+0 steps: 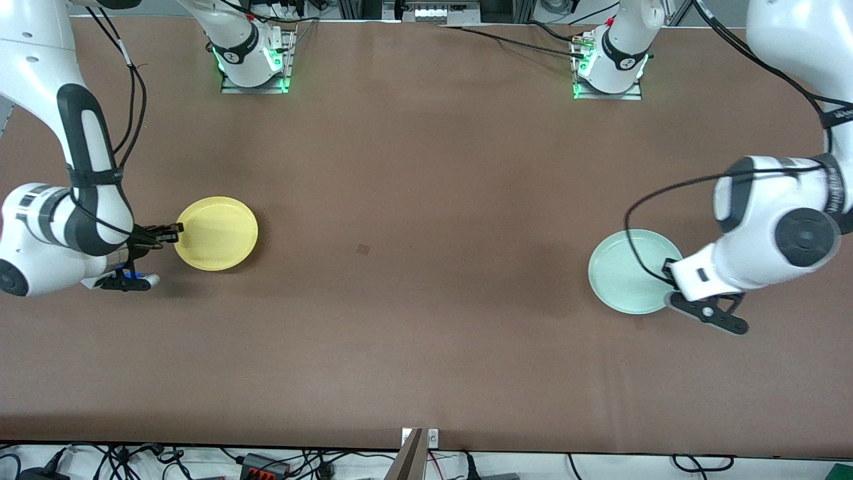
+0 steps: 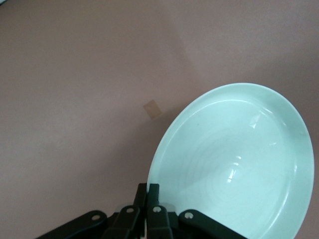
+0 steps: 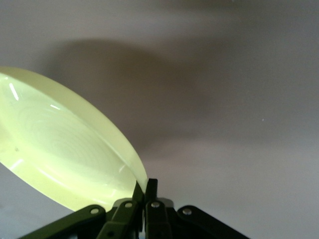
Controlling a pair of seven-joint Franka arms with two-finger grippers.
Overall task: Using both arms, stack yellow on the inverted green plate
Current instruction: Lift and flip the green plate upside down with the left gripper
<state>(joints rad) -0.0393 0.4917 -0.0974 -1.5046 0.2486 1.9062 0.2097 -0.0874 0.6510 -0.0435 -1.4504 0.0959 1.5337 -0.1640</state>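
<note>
The yellow plate point(image 1: 216, 233) is held in the air hollow side up toward the right arm's end of the table. My right gripper point(image 1: 176, 231) is shut on its rim at the edge nearest that end. In the right wrist view the fingers point(image 3: 146, 183) pinch the rim and the yellow plate point(image 3: 55, 154) casts a broad shadow on the table. The pale green plate point(image 1: 626, 270) is held in the air hollow side up toward the left arm's end. My left gripper point(image 1: 668, 275) is shut on its rim, seen closely in the left wrist view point(image 2: 148, 188) with the green plate point(image 2: 234, 159) showing its hollow side.
A small dark square mark point(image 1: 362, 249) is on the brown table between the two plates, and another shows in the left wrist view point(image 2: 152, 108). The arm bases point(image 1: 253, 60) point(image 1: 610, 67) stand along the table's edge farthest from the front camera.
</note>
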